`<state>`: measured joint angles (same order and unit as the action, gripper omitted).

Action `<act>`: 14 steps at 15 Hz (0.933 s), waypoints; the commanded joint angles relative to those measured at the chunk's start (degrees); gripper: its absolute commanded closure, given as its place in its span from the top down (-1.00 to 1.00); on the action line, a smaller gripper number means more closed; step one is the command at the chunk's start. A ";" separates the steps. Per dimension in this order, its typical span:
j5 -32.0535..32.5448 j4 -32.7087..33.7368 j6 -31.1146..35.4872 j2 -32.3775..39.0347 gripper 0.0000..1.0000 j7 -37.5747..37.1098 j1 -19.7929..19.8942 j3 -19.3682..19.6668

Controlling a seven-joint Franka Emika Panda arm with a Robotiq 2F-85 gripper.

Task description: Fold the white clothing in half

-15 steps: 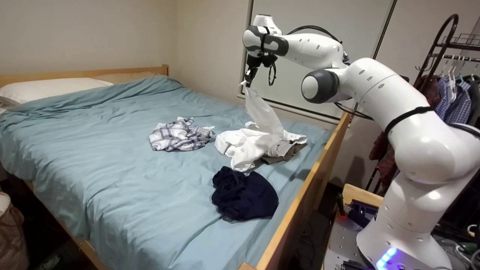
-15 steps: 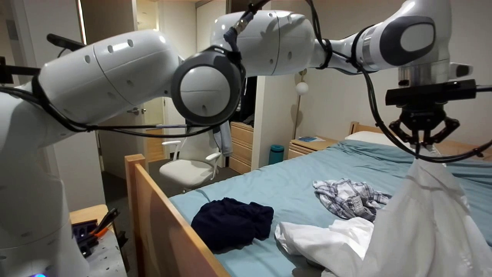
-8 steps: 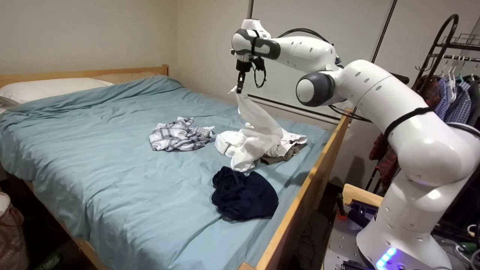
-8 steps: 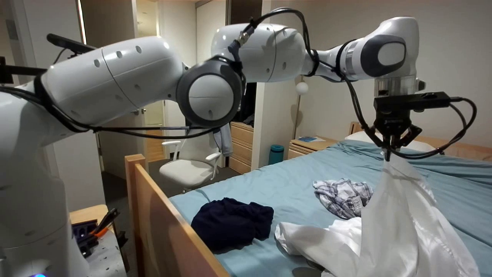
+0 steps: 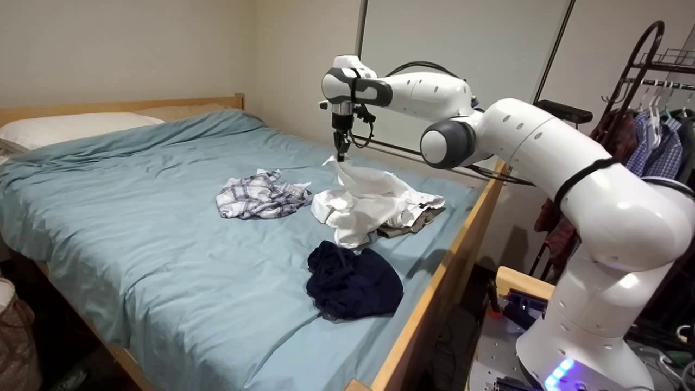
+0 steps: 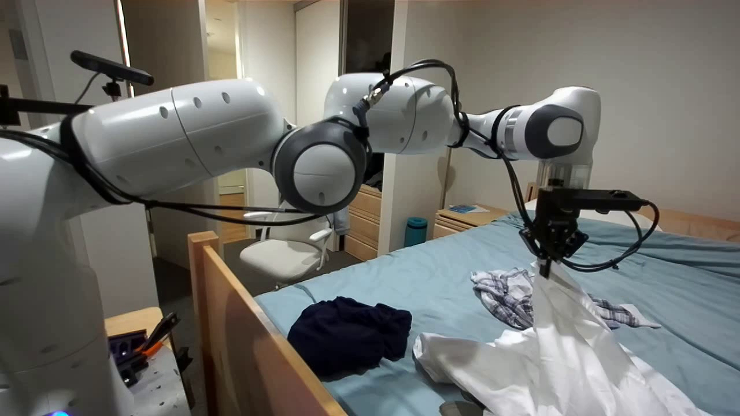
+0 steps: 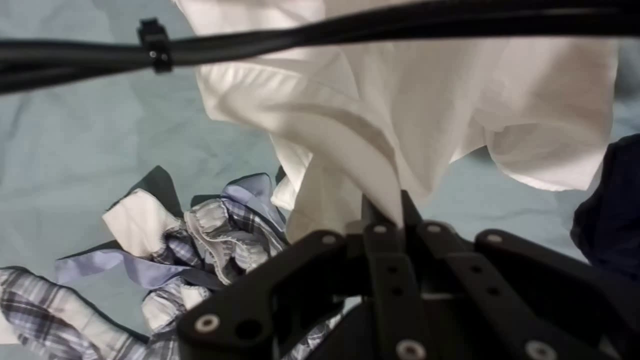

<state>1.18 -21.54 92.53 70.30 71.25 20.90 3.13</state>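
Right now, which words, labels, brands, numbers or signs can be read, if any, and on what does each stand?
None can be read in any view.
Blue-and-white papers on the nightstand: too small to read.
Gripper: any lettering is too small and dark to read.
White clothing: no lettering that I can make out.

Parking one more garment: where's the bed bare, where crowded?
Bare: blue-green cover between the pillow and the plaid garment; also, in an exterior view, from the navy garment leftward to the cover's edge. Crowded: toward the footboard, where the white clothing, pinched by the gripper, has brown cloth showing under it and the navy garment close by.
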 commanded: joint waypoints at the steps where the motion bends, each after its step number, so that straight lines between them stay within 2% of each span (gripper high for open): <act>1: 0.49 2.56 -0.29 2.36 -0.84 4.41 0.38 -0.75; 6: 1.11 2.16 -0.63 3.93 -0.85 6.99 0.93 -0.08; 7: 1.02 2.11 -0.90 4.16 -0.35 7.54 1.15 -0.08; 10: 0.53 2.45 0.15 5.38 -0.10 8.26 1.80 -0.30; 14: 0.69 2.65 0.69 6.46 0.41 9.33 1.74 -0.30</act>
<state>1.19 -21.51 92.60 74.86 77.96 22.24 3.32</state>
